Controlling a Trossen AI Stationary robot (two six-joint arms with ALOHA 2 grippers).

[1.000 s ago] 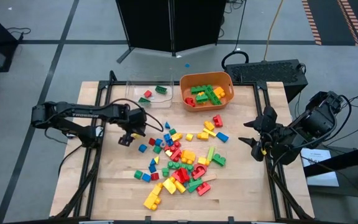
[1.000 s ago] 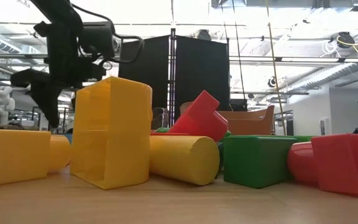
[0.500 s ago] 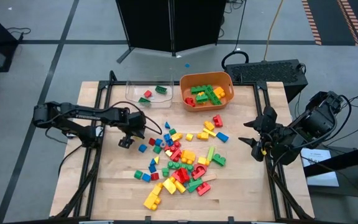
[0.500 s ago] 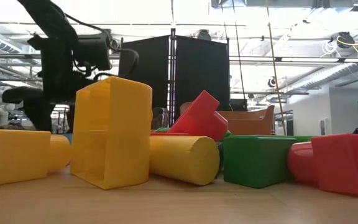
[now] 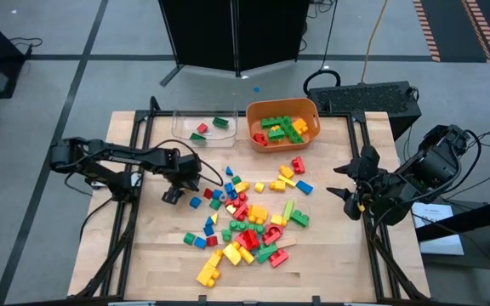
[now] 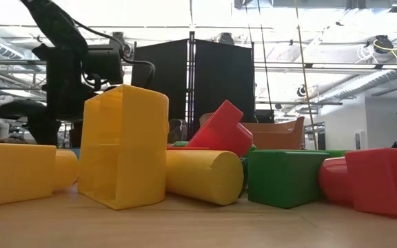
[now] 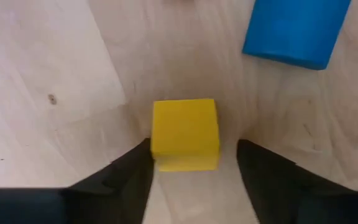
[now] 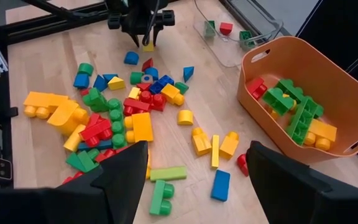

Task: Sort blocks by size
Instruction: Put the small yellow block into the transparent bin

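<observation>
The blocks (image 5: 249, 221) lie scattered in red, yellow, green and blue across the middle of the wooden table. A small yellow cube (image 7: 185, 134) rests flat on the wood at the pile's left side. My left gripper (image 5: 172, 194) points straight down over this cube, open, with one finger on each side of it (image 8: 145, 28). In the high view the gripper hides the cube. My right gripper (image 5: 345, 180) hangs open above the table's right edge, tilted toward the pile, with nothing between its fingers (image 8: 196, 149). My left gripper comes at the yellow cube from above, pointing down. One finger (image 7: 132, 177) stands right at the cube's side (image 7: 155, 146); whether it touches, I cannot tell. The other finger (image 7: 263, 177) stands apart from the opposite side. The cube sits flat on the table.
An orange tub (image 5: 253, 115) with green, yellow and red blocks stands at the far edge. Left of it is a clear tray (image 5: 181, 127) with a few small blocks. A blue block (image 7: 294, 28) lies close to the yellow cube. Bare wood lies left of the pile.
My left gripper has gone down toward the table, still pointing straight down, and now stands low around the yellow cube. The blocks have stayed where they were.
</observation>
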